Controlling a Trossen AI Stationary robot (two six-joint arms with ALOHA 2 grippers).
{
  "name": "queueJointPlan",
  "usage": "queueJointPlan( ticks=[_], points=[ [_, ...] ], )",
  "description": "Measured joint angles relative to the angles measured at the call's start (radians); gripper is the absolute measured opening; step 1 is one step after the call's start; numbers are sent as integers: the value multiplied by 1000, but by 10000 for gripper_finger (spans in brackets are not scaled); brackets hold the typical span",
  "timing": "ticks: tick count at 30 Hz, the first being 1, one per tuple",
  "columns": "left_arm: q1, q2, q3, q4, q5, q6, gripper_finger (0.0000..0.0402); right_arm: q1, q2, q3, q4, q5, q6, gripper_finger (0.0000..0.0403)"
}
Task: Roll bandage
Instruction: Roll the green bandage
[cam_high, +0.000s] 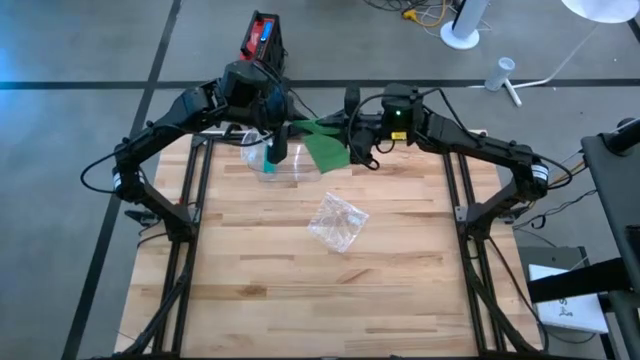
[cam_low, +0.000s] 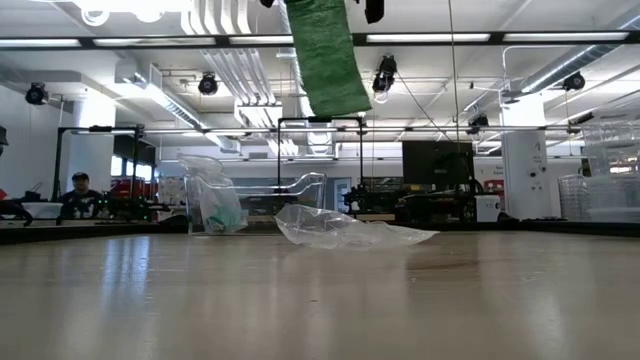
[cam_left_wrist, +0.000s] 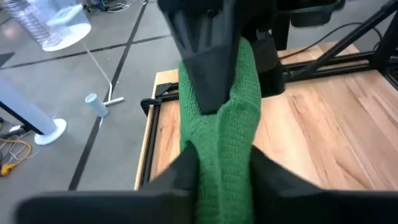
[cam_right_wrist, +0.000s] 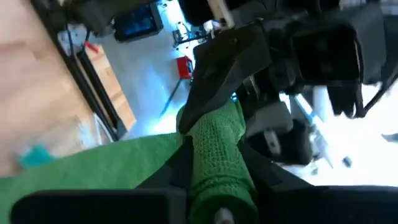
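The green knit bandage (cam_high: 325, 148) is held in the air over the table's far edge, between my two grippers. My left gripper (cam_left_wrist: 224, 167) is shut on one stretch of it, and my right gripper (cam_right_wrist: 214, 157) is shut on it close by. The two meet nearly tip to tip, the left (cam_high: 290, 130) coming from the left and the right (cam_high: 348, 135) from the right. In the low view a broad length of the bandage (cam_low: 328, 55) hangs down from above, clear of the table. My left gripper pinches the bunched strip of the bandage (cam_left_wrist: 225, 146) between its two fingers, which lie across the strip. The strip runs on from there into the right gripper's fingers (cam_left_wrist: 205, 68). The bandage is lifted clear of the table. My right gripper pinches a narrow, gathered part of the bandage (cam_right_wrist: 216, 140) between its two fingers, coming level from the table's right. The left gripper's fingers (cam_right_wrist: 227, 59) hold the same strip just beyond. A wide flap (cam_right_wrist: 93, 158) spreads out from the hold and hangs free.
A crumpled clear plastic bag (cam_high: 337, 222) lies near the table's middle. A clear plastic container with something teal in it (cam_high: 272, 162) stands at the far left, below my left gripper. A red and black device (cam_high: 262, 40) sits on the floor beyond the table.
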Motion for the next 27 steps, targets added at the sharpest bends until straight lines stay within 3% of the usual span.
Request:
queueJointPlan(
  ticks=[2,9,13,18,27],
  points=[
    [0,0,0,0,-2,12,48,0,0,0,2,2,108,86],
    [-8,-3,0,2,-151,78,48,-6,-13,2,32,11,699,184],
    [-21,-3,-1,18,-173,119,48,-37,-15,3,22,-3,940,225],
    [-40,-4,-2,49,-154,131,48,-80,-14,2,-2,-43,1039,229],
    [-61,-5,-5,53,-164,130,48,-95,-14,2,-2,-60,1012,199]
  ],
)
